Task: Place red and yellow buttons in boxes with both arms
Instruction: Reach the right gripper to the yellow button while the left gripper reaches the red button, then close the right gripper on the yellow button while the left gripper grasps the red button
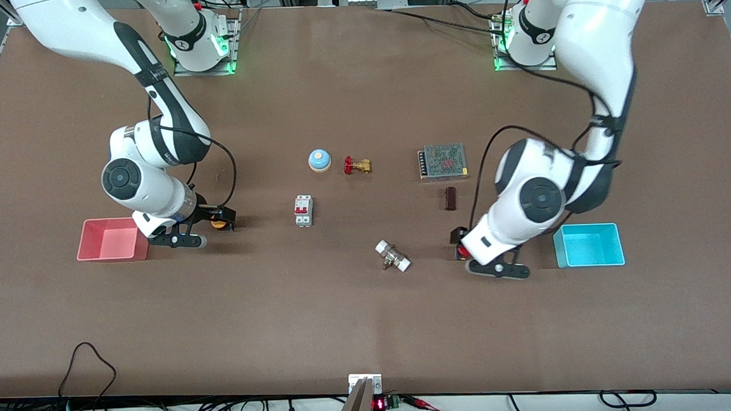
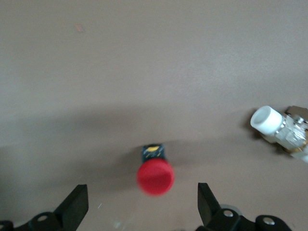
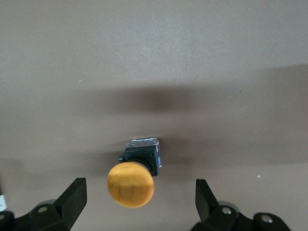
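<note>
The orange-yellow button (image 1: pixel 219 223) lies on the table beside the pink-red box (image 1: pixel 112 240). My right gripper (image 1: pixel 222 218) is low over it and open. In the right wrist view the yellow cap (image 3: pixel 130 184) sits between the fingertips (image 3: pixel 74 198), touching neither, with its black base (image 3: pixel 142 154) just past them. The red button (image 1: pixel 462 249) lies some way from the cyan box (image 1: pixel 589 245), toward the table's middle. My left gripper (image 1: pixel 461 240) is low over it and open. In the left wrist view the red cap (image 2: pixel 155 177) sits between the spread fingertips (image 2: pixel 207 202), untouched.
A white-capped brass fitting (image 1: pixel 393 256) lies near the red button and shows in the left wrist view (image 2: pixel 281 129). A dark block (image 1: pixel 450 198), a mesh power supply (image 1: pixel 442 161), a brass valve (image 1: pixel 357 165), a blue bell (image 1: pixel 319 160) and a circuit breaker (image 1: pixel 303 210) lie mid-table.
</note>
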Robot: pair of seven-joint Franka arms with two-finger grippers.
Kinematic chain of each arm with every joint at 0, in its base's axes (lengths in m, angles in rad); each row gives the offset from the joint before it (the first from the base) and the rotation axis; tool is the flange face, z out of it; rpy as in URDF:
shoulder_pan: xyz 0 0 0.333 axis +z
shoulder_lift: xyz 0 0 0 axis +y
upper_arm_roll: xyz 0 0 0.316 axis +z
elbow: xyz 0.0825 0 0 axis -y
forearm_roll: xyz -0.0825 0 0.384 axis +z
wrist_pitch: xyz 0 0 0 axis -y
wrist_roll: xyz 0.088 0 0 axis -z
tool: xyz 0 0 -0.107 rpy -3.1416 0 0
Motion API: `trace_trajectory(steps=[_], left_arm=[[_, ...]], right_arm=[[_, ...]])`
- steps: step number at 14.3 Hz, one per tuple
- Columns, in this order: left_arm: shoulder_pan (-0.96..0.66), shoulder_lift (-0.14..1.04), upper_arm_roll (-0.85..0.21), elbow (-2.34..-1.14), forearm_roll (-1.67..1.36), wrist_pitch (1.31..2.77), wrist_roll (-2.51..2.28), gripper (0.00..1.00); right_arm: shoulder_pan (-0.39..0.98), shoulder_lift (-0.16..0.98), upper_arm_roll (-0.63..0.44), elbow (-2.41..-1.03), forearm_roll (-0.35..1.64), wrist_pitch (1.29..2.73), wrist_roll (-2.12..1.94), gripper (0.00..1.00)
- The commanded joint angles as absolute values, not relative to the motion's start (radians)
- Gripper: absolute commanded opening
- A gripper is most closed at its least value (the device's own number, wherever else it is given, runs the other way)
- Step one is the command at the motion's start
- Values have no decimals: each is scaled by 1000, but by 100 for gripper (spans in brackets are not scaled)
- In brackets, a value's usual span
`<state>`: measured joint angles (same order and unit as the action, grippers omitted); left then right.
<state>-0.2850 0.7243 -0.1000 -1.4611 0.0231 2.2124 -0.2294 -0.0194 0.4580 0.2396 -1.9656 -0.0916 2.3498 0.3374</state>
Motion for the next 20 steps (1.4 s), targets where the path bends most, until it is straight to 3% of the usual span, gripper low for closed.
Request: trace_trajectory(steps=[1, 3, 4, 7, 8, 13, 17, 19, 20], left_arm=[[-290, 768, -83, -1465, 49, 2296, -235, 100], [-290, 794, -83, -1491, 49, 2356, -235, 100], [-288, 804, -83, -1509, 49, 2388, -233, 90], [-290, 819, -83, -1535, 49, 2436, -235, 43], [-285, 818, -84, -1536, 48, 2433, -235, 36], [-285, 793, -84, -1529, 44, 2421, -252, 19], [-272, 710, -60, -1468, 49, 2216, -242, 19], [-250, 637, -32, -1471, 49, 2119, -232, 19], [-204, 594, -17, -1465, 52, 2006, -219, 19]], right_arm=[[-14, 472, 242, -1962, -133, 2359, 356, 100], [-9, 474, 242, -1959, -141, 2359, 356, 100], [3, 480, 242, -1956, -149, 2361, 357, 100], [6, 492, 242, -1951, -182, 2397, 382, 100], [6, 500, 242, -1951, -192, 2414, 382, 100], [8, 523, 242, -1951, -213, 2430, 383, 100], [8, 540, 242, -1951, -224, 2445, 382, 99], [6, 540, 242, -1951, -268, 2456, 382, 82], [6, 541, 242, -1951, -270, 2456, 382, 61]])
